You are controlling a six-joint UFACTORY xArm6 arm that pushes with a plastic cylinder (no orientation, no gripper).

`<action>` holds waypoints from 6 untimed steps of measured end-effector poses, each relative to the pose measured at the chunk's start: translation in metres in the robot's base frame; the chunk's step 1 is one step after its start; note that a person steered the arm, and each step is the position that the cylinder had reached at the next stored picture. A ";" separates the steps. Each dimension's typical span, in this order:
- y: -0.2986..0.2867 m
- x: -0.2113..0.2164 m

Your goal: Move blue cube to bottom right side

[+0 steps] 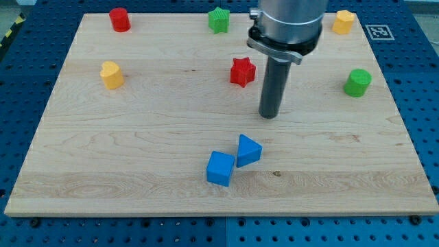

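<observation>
A pale wooden worktop (137,137) with visible grain is lying on a blue perforated base (425,103). The arm's dark rod is reaching down from a grey metal collar, and my tip (269,115) is resting on bare wood right of centre (there are no jaws on this rod, so no open or closed state is showing).

The blue cube (220,169) is sitting near the view's bottom, about mid-width, well below and left of my tip. A blue triangular block (248,150) is touching its upper right corner, lying between the cube and my tip.

A red star-shaped block (242,71) is standing just left of the rod. Along the view's top are sitting a red cylinder (120,19), a green star-shaped block (219,20) and a yellow block (343,22). Another yellow block (112,75) is sitting at the left, and a green cylinder (357,82) at the right. All blocks are looking smooth and matte.
</observation>
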State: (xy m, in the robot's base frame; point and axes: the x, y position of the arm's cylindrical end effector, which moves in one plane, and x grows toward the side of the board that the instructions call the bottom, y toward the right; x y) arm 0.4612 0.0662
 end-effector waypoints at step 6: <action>-0.151 0.080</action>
State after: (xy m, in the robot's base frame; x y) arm 0.5407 -0.0849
